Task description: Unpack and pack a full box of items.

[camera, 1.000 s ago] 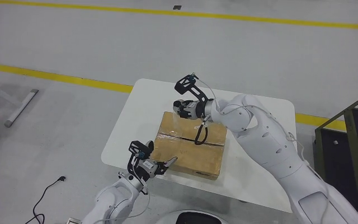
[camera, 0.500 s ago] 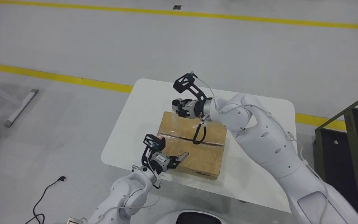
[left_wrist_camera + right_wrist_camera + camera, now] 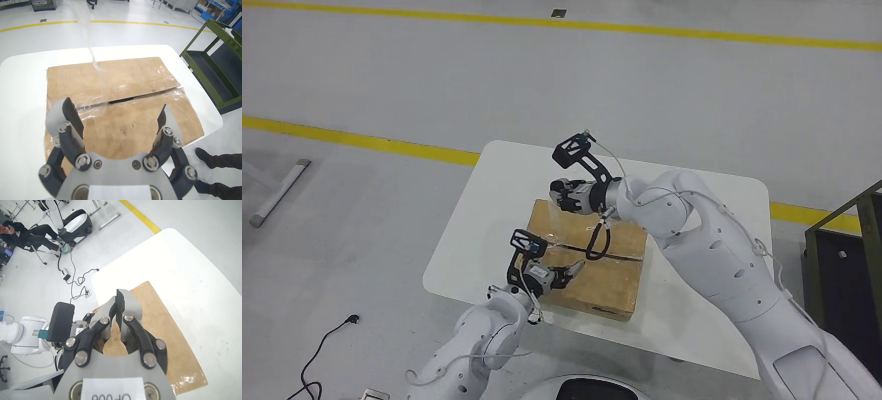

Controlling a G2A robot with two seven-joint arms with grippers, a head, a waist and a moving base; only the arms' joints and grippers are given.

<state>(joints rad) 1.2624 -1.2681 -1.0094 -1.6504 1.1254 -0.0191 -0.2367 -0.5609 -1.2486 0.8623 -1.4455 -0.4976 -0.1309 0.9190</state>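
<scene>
Left end effector (image 3: 115, 108) open, hovering over near half of cardboard box (image 3: 147, 117). Box sits mid-desk (image 3: 22, 91), flaps down. Tape strip (image 3: 90, 47) lifted off the seam, held by closed right end effector (image 3: 116, 298).

grey floor (image 3: 362, 70), yellow line (image 3: 342, 137), green cart (image 3: 213, 75)

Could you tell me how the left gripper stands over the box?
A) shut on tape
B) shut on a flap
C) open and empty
C: the left gripper is spread open above the box with nothing between its fingers; the right gripper holds the tape.
</scene>
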